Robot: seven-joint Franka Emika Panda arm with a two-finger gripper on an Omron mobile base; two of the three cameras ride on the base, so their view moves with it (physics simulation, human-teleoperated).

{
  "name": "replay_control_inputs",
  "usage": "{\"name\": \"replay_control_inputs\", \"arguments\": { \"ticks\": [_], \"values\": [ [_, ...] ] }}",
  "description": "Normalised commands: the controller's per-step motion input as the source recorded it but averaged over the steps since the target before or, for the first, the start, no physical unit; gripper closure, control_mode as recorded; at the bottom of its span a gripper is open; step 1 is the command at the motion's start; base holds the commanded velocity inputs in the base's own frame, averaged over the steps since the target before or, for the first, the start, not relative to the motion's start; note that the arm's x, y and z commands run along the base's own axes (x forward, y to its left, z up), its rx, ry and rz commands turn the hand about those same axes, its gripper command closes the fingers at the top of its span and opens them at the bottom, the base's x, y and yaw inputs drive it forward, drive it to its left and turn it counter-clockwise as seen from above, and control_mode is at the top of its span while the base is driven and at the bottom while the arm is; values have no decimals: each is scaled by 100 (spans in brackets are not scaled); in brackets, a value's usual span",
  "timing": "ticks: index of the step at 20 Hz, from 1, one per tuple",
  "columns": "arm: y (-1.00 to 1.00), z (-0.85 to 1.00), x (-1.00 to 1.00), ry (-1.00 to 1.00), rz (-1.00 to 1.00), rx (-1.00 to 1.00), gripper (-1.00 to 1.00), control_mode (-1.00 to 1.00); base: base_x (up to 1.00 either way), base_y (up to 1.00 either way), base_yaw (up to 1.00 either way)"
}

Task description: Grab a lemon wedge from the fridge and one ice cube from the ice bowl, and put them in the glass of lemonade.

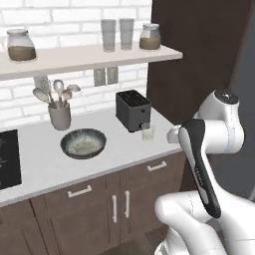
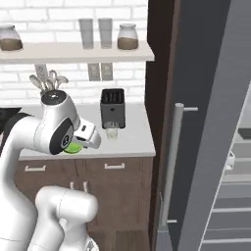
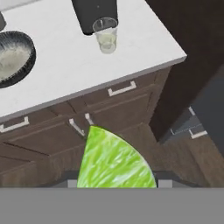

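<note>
green lemon wedge held in hand, no readable labels.

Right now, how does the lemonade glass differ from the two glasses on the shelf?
The lemonade glass is short and tinted pale yellow; the shelf glasses are tall and look greyish, without tint. The lemonade glass stands on the counter in front of the toaster; the shelf glasses stand on the shelf above, side by side beside a jar. All three are upright and see-through.

The white counter carries a black toaster; beside it stand the glass of lemonade, the ice bowl, and what looks like a grey utensil cup.
</note>
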Motion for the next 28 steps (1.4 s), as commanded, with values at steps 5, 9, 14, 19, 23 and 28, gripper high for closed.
{"name": "replay_control_inputs", "arguments": {
  "ticks": [5, 9, 14, 19, 23, 28],
  "values": [
    [0, 0, 0, 0, 0, 0, 100, 100, 40, 25, -58],
    [0, 0, 0, 0, 0, 0, 100, 100, 54, 52, -19],
    [0, 0, 0, 0, 0, 0, 100, 100, 54, 45, -10],
    [0, 0, 0, 0, 0, 0, 100, 100, 14, 44, 0],
    [0, 0, 0, 0, 0, 0, 100, 100, 1, 50, 6],
    [0, 0, 0, 0, 0, 0, 100, 100, -15, 55, 23]
  ]
}}
